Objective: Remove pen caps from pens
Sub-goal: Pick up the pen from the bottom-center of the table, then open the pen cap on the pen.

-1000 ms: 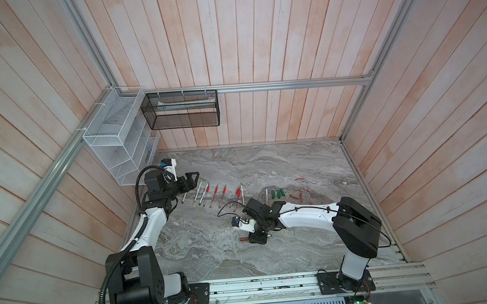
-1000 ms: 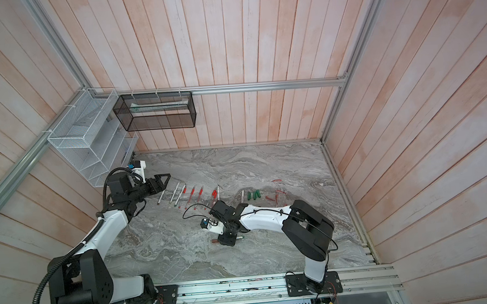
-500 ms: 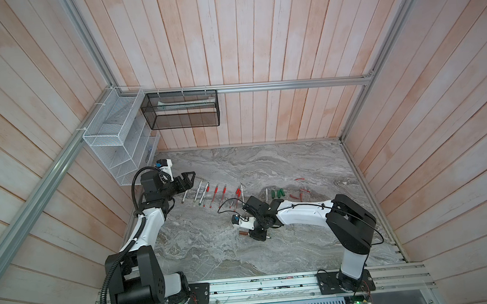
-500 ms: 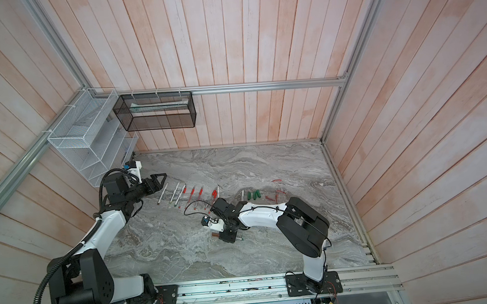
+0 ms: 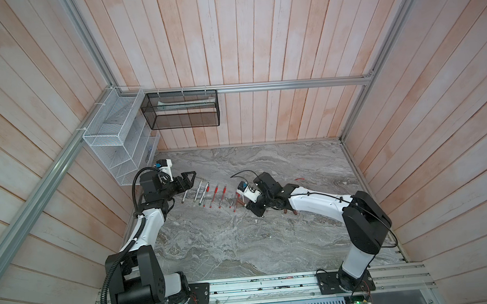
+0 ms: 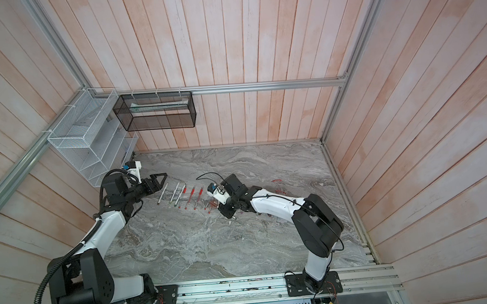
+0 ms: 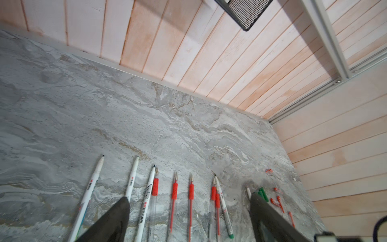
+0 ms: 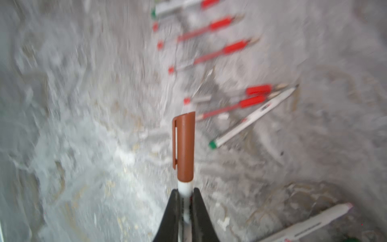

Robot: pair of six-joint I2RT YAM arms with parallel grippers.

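In the right wrist view my right gripper [image 8: 185, 191] is shut on the white barrel of a pen [image 8: 184, 188]. Its brown pen cap [image 8: 184, 146] is on and sticks out past the fingertips. In a top view this gripper [image 5: 247, 204] sits at the right end of a row of pens [image 5: 207, 194] lying side by side on the marble table [image 5: 242, 245]. My left gripper [image 5: 190, 177] stands open at the row's left end with nothing in it. Its wrist view looks over white-barrelled pens [image 7: 92, 184] and red-grip pens [image 7: 174, 190], all uncapped. Loose green caps [image 7: 263, 193] and red caps [image 7: 277, 199] lie beyond.
A black mesh basket [image 5: 182, 110] hangs on the back wall and a white wire rack [image 5: 117, 143] on the left wall. Another white marker [image 8: 310, 222] lies near my right gripper. A red cap [image 5: 299, 179] lies behind the right arm. Wooden walls close three sides.
My right gripper has shut on the brown-capped pen and moved away from the table's front toward the row of pens. The left gripper has stayed open and barely shifted.
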